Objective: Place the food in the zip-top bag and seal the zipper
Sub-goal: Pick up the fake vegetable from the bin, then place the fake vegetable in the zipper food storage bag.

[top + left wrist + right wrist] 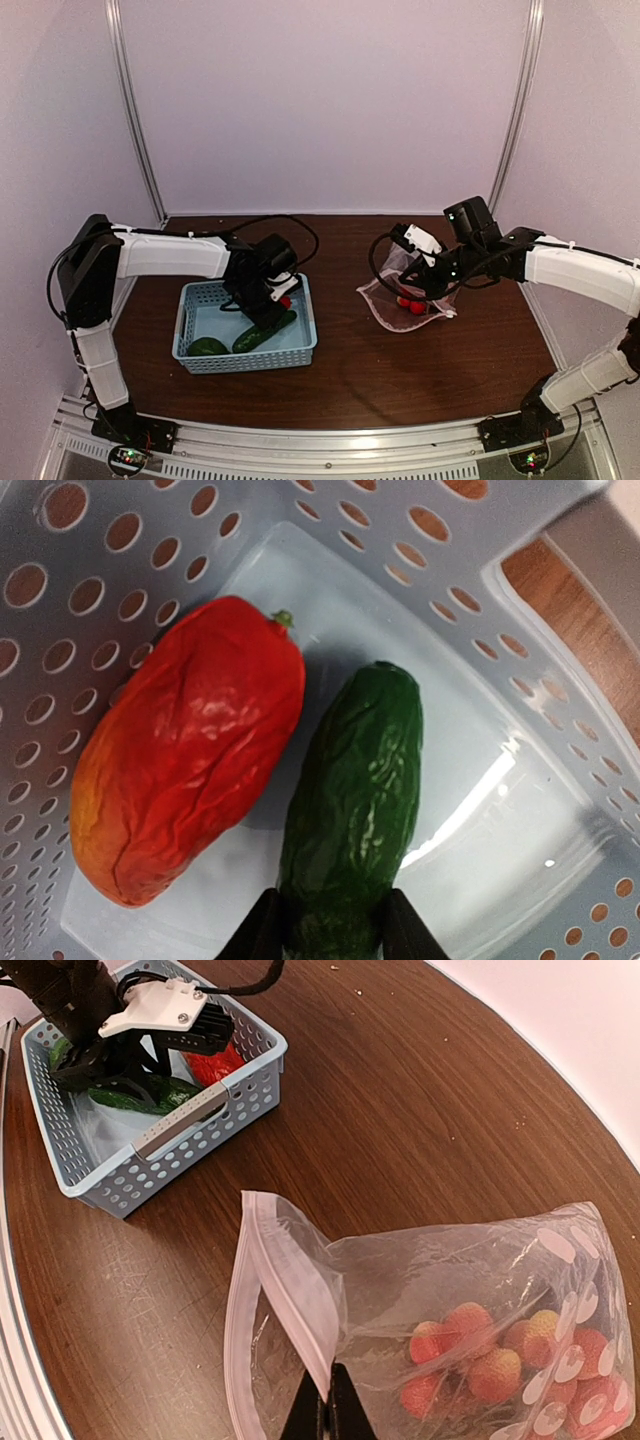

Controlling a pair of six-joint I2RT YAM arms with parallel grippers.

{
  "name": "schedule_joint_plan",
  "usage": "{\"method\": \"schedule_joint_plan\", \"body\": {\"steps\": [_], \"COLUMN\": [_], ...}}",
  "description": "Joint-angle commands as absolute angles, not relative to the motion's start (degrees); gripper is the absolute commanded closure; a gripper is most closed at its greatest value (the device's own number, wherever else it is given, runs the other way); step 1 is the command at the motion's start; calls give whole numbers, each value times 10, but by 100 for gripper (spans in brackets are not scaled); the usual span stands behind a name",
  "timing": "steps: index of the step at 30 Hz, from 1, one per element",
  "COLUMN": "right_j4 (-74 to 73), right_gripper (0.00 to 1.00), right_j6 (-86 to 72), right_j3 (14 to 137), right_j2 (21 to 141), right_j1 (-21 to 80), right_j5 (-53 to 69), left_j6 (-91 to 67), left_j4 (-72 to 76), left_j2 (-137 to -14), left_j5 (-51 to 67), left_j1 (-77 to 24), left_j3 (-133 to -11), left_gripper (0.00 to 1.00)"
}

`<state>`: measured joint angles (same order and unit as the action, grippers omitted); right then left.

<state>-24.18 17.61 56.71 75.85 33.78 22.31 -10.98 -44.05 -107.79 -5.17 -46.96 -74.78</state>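
A green cucumber (360, 780) lies in the light-blue basket (100, 560) beside a red pepper (190, 750). My left gripper (332, 940) is down in the basket, its two fingers pressed against the cucumber's near end on either side. A small dark green piece (208, 347) sits in the basket's front left corner. To the right, the clear polka-dot zip-top bag (450, 1270) lies on the table with red lychees (490, 1355) inside. My right gripper (327, 1405) is shut on the upper lip of the bag's mouth, holding the white zipper (285, 1280) strip lifted so the mouth gapes toward the basket.
The basket (190, 330) stands on the left half of the brown wooden table (350, 380), the bag (405, 300) on the right half. White walls close in the back and sides. A metal rail runs along the near edge.
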Motion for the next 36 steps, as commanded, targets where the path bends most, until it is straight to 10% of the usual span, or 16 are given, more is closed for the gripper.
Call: {"method": "schedule_joint_plan", "body": {"steps": [1, 24, 36], "right_j4": [-247, -371, -420], "right_gripper": [100, 100, 100], "right_j6": [170, 172, 151], "right_j3": [567, 690, 765], "right_j2": [754, 747, 774], "right_j1": [342, 338, 338], "right_j5": [219, 188, 252], "left_j6": [-103, -200, -206], "left_j4": [-445, -334, 232], "left_j2": [-1086, -817, -713], "left_j5": [-42, -40, -37], "left_j1": [-471, -481, -594], "left_j3": [-764, -765, -588], "left_gripper": [72, 83, 85]}}
